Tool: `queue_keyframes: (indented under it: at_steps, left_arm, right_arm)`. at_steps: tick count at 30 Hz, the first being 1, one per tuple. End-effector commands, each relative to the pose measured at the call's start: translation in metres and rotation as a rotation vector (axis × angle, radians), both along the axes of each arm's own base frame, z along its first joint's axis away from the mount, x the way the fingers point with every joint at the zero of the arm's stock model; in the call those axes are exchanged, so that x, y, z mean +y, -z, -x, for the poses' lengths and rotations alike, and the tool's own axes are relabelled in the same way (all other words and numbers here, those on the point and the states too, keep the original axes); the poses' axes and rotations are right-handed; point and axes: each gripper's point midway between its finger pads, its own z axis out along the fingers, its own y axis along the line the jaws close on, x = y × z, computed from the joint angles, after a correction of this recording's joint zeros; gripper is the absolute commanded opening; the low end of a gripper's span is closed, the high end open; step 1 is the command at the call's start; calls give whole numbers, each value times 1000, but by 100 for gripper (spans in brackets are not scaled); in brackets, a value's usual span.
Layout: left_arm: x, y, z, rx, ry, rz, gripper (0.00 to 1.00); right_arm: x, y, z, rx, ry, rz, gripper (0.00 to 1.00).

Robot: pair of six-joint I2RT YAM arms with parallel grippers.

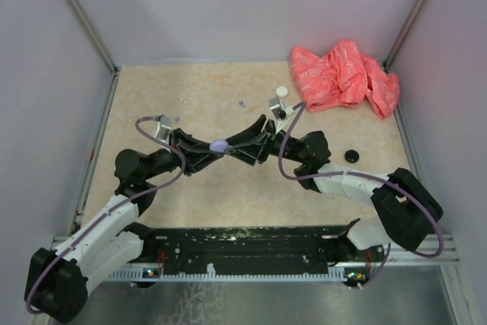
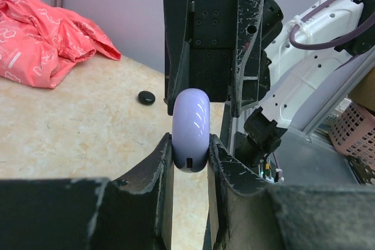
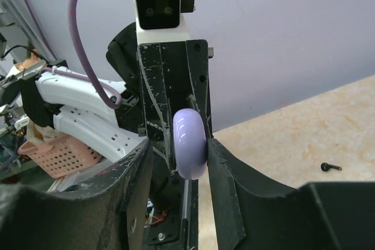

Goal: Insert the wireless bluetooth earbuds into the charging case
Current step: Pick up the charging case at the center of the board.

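Currently | lavender charging case (image 2: 190, 124): looks closed, stands on edge in mid-air above the table (image 1: 152, 97) centre | left gripper (image 2: 190, 147): clamped on its flat faces | right gripper (image 3: 180, 153): head-on opposite, jaws apart astride the case's other rim, gap on one side | black earbud (image 3: 331, 167): loose on the table, well apart from both grippers

Beige speckled tabletop (image 1: 198, 195) enclosed by plain pale lilac walls (image 1: 228, 5); metal corner posts (image 1: 81, 14) rise at 11 and 1 o'clock.
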Motion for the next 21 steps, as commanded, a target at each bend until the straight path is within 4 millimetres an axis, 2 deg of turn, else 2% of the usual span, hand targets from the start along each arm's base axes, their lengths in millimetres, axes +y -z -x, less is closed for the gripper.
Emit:
queue_keyframes:
  at_steps: [1, 13, 16, 17, 21]
  left_arm:
    - [0, -7, 4, -26, 11, 28, 4]
    - [-2, -9, 7, -13, 43, 48, 5]
    - [-2, -8, 6, -9, 39, 46, 7]
    - [-2, -7, 6, -7, 39, 42, 10]
    - [-3, -3, 5, -1, 40, 16, 33]
  right_arm:
    - [-3, -28, 12, -82, -52, -76, 41]
    - [2, -28, 16, -92, -84, -82, 32]
    - [3, -28, 19, -104, -102, -78, 22]
    - [3, -28, 21, -111, -109, -72, 18]
    - [3, -28, 23, -151, -110, -45, 6]
